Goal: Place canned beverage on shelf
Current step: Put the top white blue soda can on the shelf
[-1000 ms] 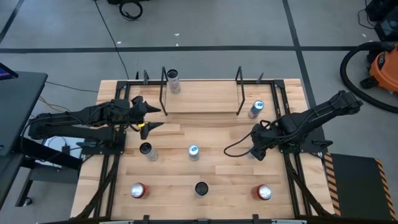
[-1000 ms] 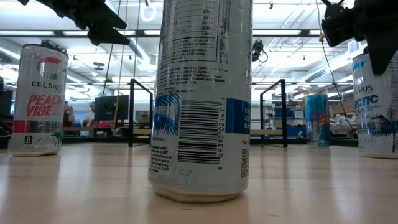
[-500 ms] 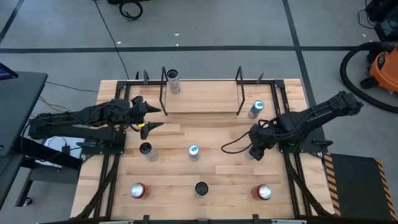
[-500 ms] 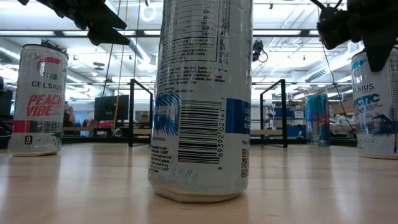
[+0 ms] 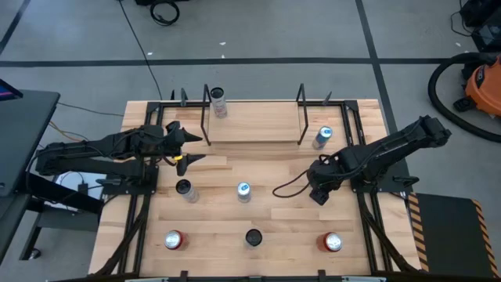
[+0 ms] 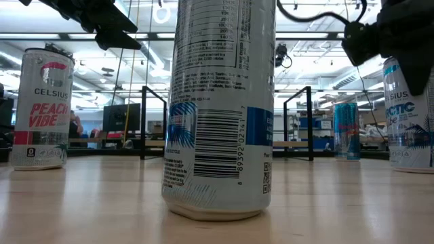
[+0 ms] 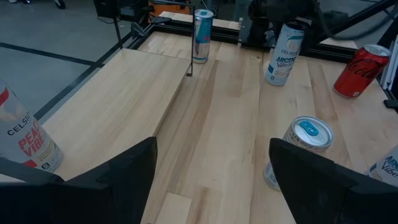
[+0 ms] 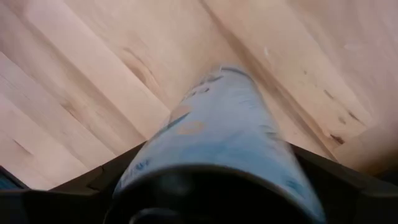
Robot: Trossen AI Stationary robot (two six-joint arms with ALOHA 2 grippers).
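1. On the right half of the table, the high view showed the right gripper [image 5: 317, 192] lowered over one spot and covering what stood below it.
2. The low view supplied what was hidden: an Arctic Vibe can [image 6: 409, 112] stood upright on the table [image 5: 274, 215] with the gripper's dark bulk around its top.
3. The right wrist view showed that can's side in its lower middle, close under the gripper. No view settled whether the can was clamped or merely straddled.
4. The left gripper [image 5: 188, 146] hung over the left side of the table, near the shelf's left end. Its fingers [image 7: 121, 177] were spread wide in the left wrist view, with only bare wood between them.
5. The shelf [image 5: 252, 129] sat at the far middle of the table. A Peach Vibe can [image 5: 218, 102] stood at its far left corner, its label readable only from the left wrist.
6. Only the high view showed the full spread of cans:
   - a slim blue can [image 5: 322, 137] just right of the shelf;
   - a blue-topped can [image 5: 243, 190] at the centre;
   - a dark-topped can [image 5: 184, 189] to its left;
   - two red cans [image 5: 173, 240] at the near corners;
   - a black-topped can [image 5: 253, 236] between them.
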